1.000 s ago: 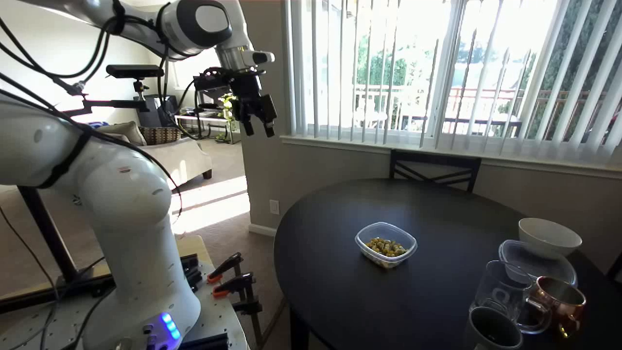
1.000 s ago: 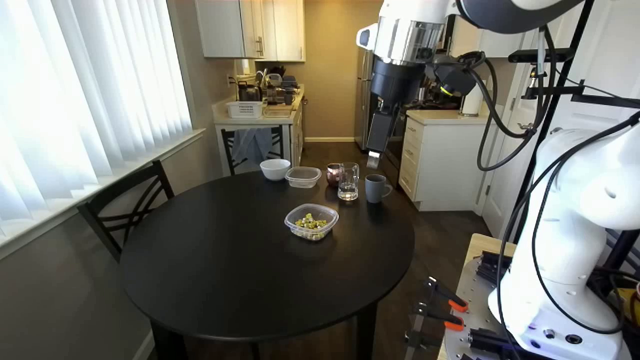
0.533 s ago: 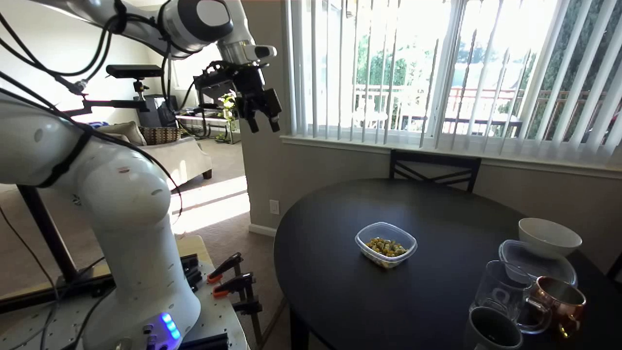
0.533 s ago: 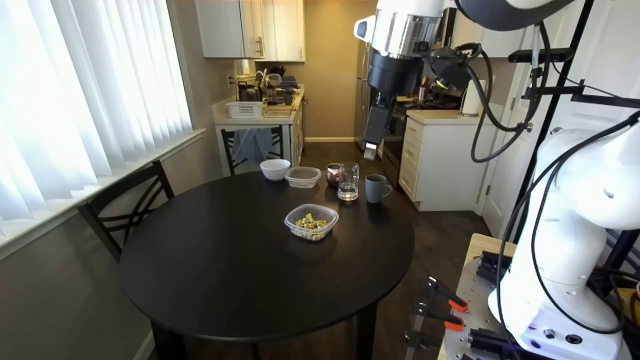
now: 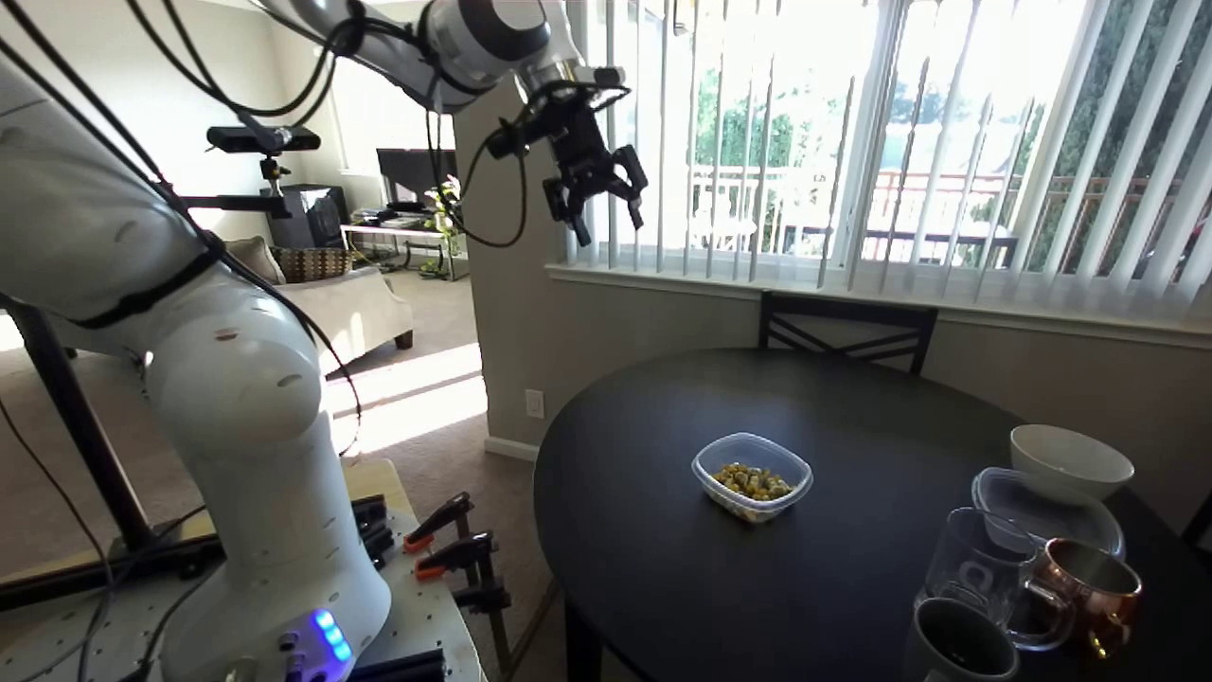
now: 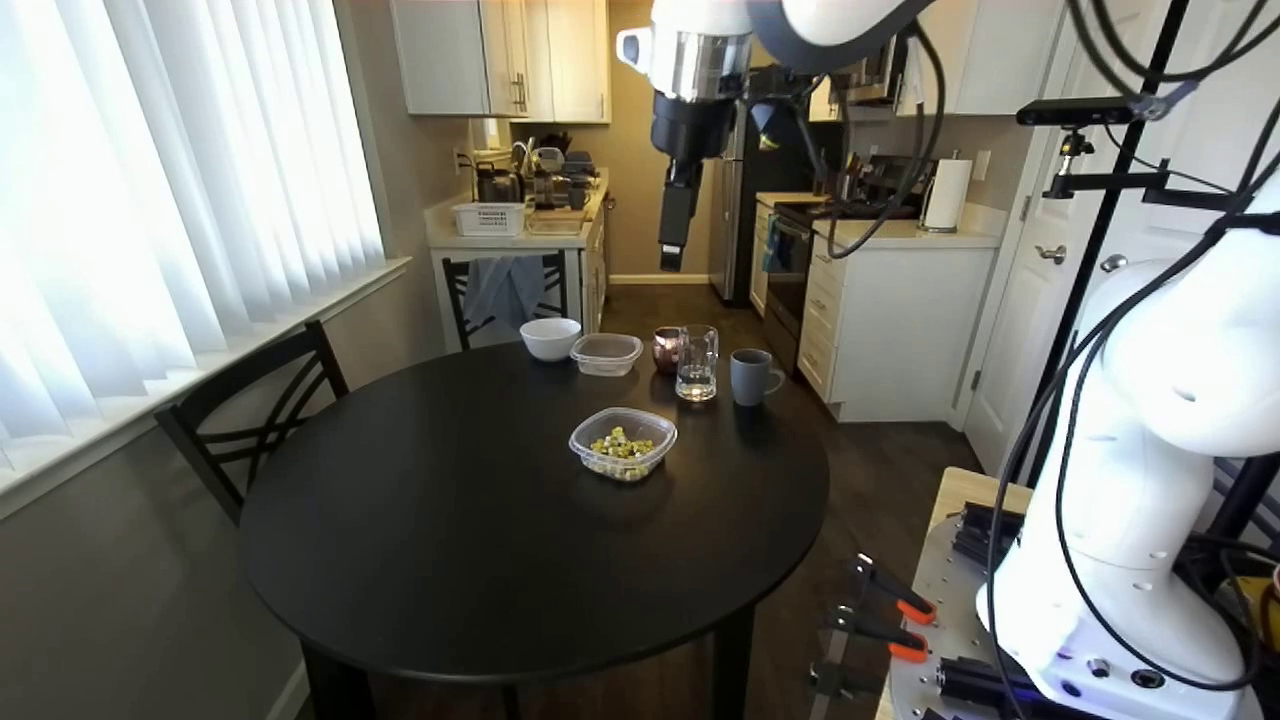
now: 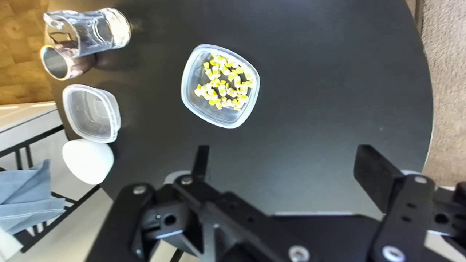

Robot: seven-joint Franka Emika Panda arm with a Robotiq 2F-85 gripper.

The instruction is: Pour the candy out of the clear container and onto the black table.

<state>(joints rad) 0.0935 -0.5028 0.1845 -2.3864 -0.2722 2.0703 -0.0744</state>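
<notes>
The clear container (image 5: pixel 745 512) stands upright on the black table (image 5: pixel 615 587). Yellow candy (image 5: pixel 753 481) lies inside it. The container (image 6: pixel 655 462), the candy (image 6: pixel 620 443) and the table (image 6: pixel 430 540) also show in an exterior view. In the wrist view the container (image 7: pixel 193 98) and candy (image 7: pixel 222 85) are above the image middle, beyond the fingers (image 7: pixel 376 174). My gripper (image 7: pixel 284 149) is wide open with nothing between its fingers. In both exterior views the gripper (image 5: pixel 611 227) (image 6: pixel 671 258) hangs high above the table level, well apart from the container, fingers pointing down.
A white bowl (image 6: pixel 550 339), a second clear container (image 6: pixel 606 355), a copper mug (image 6: pixel 666 350), a glass mug (image 6: pixel 697 365) and a grey mug (image 6: pixel 752 377) stand near one table edge. A dark chair (image 5: pixel 843 327) stands at the table's window side.
The arm has swung out, carrying the gripper toward the window and a little higher. The gripper has turned, and its fingers are still wide apart. The container and candy have not moved.
</notes>
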